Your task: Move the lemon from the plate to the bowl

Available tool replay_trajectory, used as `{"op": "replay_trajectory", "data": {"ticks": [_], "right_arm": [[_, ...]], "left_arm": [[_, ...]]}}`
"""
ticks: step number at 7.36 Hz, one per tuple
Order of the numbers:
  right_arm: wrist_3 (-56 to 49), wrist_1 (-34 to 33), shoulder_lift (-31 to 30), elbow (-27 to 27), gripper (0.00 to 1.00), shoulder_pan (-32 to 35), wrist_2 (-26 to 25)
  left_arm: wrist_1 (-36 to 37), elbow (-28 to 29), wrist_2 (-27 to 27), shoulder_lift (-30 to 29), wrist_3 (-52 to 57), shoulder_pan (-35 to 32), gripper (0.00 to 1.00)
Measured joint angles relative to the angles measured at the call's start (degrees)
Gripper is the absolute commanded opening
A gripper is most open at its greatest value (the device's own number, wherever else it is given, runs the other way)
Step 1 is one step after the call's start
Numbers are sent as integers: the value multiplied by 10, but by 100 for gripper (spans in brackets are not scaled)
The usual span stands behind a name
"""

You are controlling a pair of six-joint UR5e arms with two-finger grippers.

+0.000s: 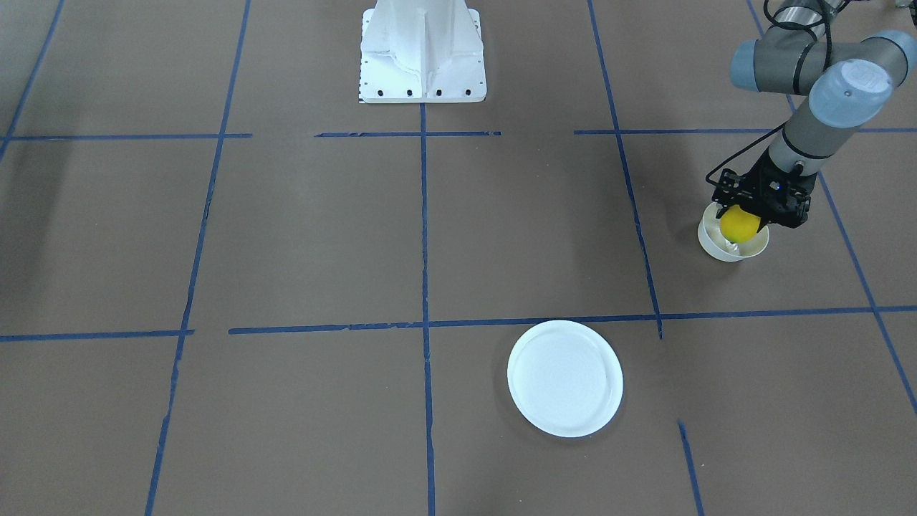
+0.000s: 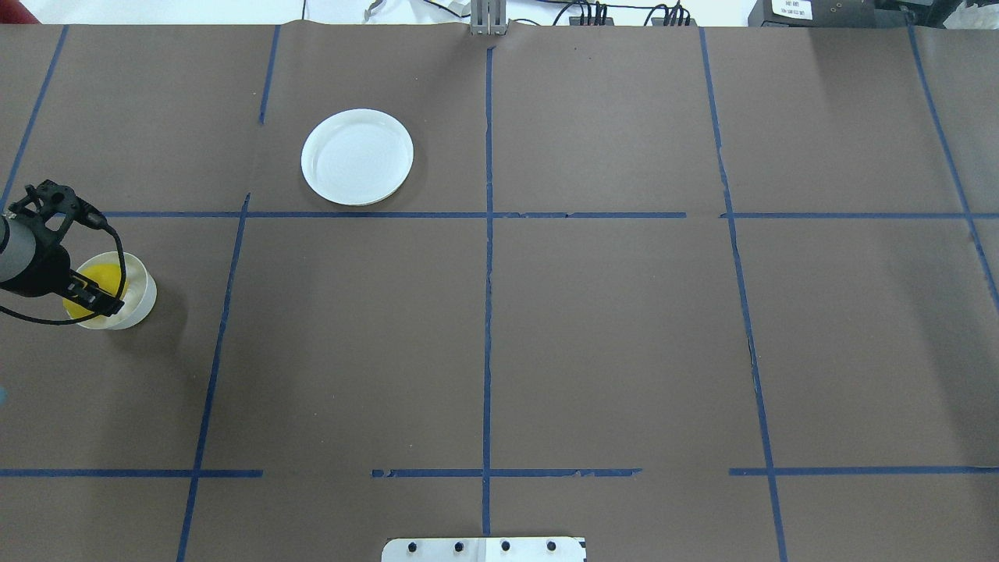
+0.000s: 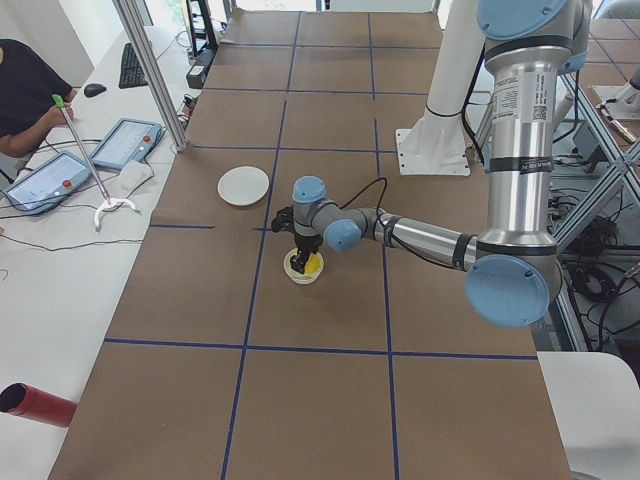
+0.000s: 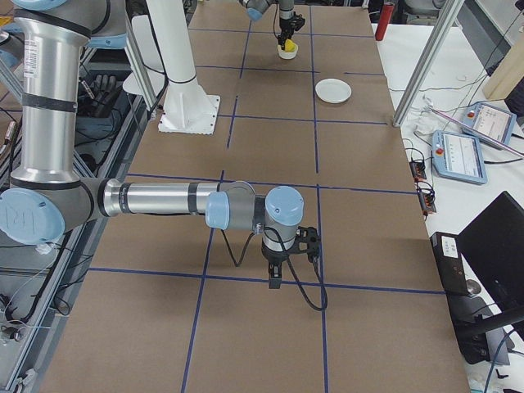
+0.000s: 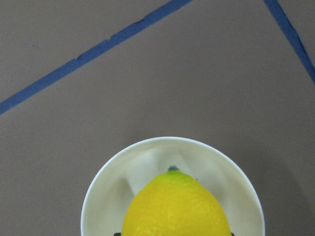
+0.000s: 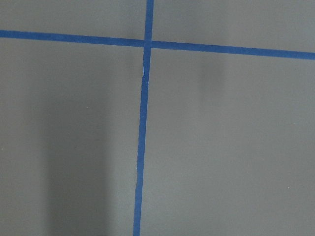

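The yellow lemon (image 1: 739,224) sits between the fingers of my left gripper (image 1: 749,209), just over the small cream-white bowl (image 1: 716,248). In the left wrist view the lemon (image 5: 174,206) fills the bottom, green tip forward, with the bowl (image 5: 101,194) right under it. The overhead view shows the lemon (image 2: 100,279) inside the bowl's outline (image 2: 142,293). The flat white plate (image 1: 564,378) lies empty, well away from the bowl. My right gripper (image 4: 274,282) hangs over bare table at the other end; I cannot tell whether it is open or shut.
The white robot base (image 1: 423,54) stands at the table's back middle. Blue tape lines (image 1: 425,324) cross the brown table cover. An operator sits beside tablets (image 3: 125,143) off the far side of the table.
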Motion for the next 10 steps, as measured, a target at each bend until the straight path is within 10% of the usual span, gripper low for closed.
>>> {"op": "replay_trajectory", "data": {"ticks": [6,10], "right_arm": [[0,0,0,0,100,0,0],[0,0,0,0,100,0,0]], "left_arm": [[-6,-36,-7,11,12,-16,100],[47,-70,-89,83,126,-198,100]]}}
